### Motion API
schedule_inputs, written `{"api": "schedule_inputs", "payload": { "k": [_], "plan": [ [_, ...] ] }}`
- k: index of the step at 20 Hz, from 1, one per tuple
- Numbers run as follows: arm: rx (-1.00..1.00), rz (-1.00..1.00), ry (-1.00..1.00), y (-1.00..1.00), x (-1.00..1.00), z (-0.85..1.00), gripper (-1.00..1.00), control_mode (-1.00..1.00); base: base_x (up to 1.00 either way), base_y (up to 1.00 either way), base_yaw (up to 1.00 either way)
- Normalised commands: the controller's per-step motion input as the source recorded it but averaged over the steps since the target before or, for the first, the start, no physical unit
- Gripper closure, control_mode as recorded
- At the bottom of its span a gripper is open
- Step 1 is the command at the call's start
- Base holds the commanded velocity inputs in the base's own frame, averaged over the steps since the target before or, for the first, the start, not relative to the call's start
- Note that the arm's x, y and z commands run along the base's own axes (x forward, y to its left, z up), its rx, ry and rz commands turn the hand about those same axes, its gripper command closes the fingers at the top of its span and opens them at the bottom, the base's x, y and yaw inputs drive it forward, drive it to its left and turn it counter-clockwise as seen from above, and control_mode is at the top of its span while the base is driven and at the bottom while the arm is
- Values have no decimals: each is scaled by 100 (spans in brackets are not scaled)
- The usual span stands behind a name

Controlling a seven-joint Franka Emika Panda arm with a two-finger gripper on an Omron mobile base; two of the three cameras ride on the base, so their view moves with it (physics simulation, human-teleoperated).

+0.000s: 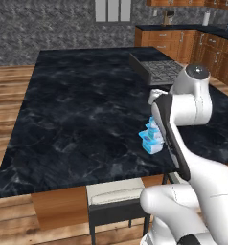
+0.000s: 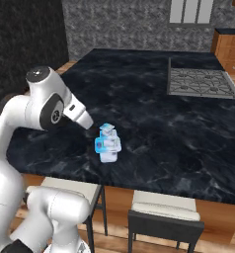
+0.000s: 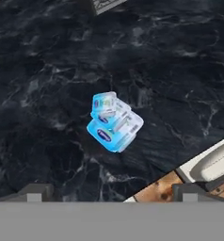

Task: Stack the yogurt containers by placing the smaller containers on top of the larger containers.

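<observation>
Gripper: jaws spread wide, holding nothing, hanging above the black marble worktop with its 2 dark finger tips at the lower edge of the hand view, 1 to each side. It is well clear of the yogurt containers.

Large yogurt tub: white with a light-blue and white lid, standing on the worktop near its front edge, between the arm and the cooktop side.

Small yogurt cup: white, light-blue lid, resting on top of a middle-sized yogurt container, which is on the large tub, set toward 1 corner and slightly askew; the stack shows in both base views. The small cup sits above the tub's lid.

Cooktop: grey, set into the worktop, well apart from the stack.

Stools: 2 with pale cushions and dark frames, tucked under the front edge. Wooden floor around the island; wooden cabinets behind.
</observation>
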Motion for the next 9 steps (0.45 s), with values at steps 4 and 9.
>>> {"api": "schedule_inputs", "payload": {
  "k": [4, 9],
  "plan": [
    [-9, -2, -12, 28, -52, 58, -100, -100, 0, 0, 0],
    [-7, -1, -12, 18, -52, 54, -100, -100, 0, 0, 0]
  ]
}}
